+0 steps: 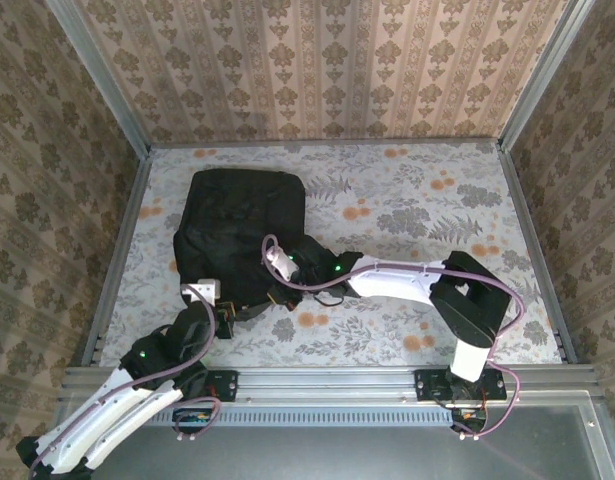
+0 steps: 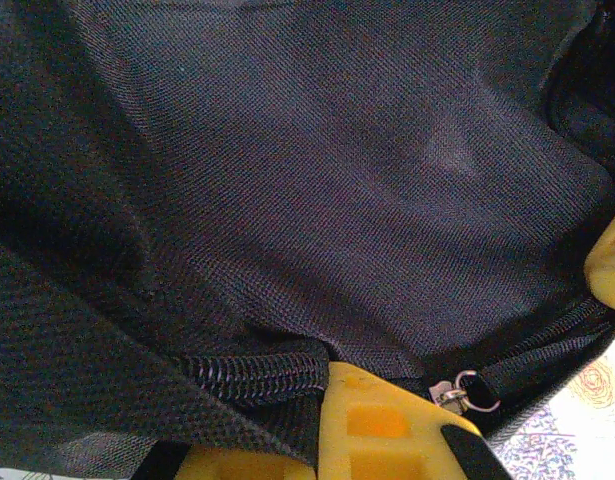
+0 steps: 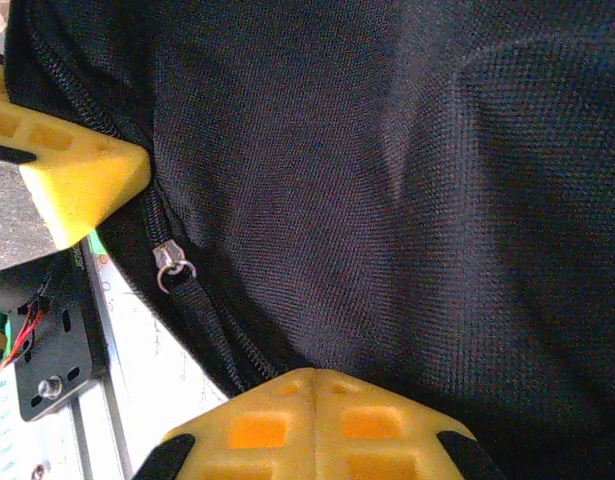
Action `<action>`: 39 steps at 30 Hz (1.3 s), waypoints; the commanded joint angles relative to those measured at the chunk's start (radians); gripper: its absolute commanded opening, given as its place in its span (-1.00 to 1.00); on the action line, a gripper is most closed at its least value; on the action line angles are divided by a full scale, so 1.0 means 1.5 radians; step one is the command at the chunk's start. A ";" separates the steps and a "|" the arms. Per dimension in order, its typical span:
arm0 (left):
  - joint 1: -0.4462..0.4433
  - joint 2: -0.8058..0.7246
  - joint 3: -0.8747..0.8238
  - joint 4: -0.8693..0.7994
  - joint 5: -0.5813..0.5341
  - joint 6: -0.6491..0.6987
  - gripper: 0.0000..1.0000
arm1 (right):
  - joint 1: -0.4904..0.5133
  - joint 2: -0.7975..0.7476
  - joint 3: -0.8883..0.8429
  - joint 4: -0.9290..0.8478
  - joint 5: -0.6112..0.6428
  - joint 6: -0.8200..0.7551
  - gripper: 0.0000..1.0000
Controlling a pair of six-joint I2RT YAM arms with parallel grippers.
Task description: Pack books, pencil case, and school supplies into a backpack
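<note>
Floral-patterned table [image 1: 437, 200], black backpack [image 1: 237, 220] lying on its left half

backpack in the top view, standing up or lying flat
Lying flat: the backpack spreads broad side down on the table, its whole black panel facing the overhead camera.

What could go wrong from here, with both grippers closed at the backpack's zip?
1. The right gripper looks shut apart from the zip slider, not on it, so a pull may move nothing.
2. The left gripper seems to pinch the backpack edge by the zip teeth; pulling could drag the whole bag or snag fabric.
</note>
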 commanded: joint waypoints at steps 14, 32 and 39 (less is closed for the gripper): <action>-0.002 0.020 0.027 0.040 -0.029 0.045 -1.00 | -0.087 -0.070 -0.129 0.211 -0.013 0.139 -1.00; -0.035 0.217 0.299 0.030 -0.072 0.326 -1.00 | -0.058 -0.054 0.003 0.144 -0.042 -0.094 -0.16; -0.011 0.160 0.322 -0.133 -0.201 0.044 -0.76 | 0.051 -0.014 -0.059 0.187 0.008 -0.284 -0.33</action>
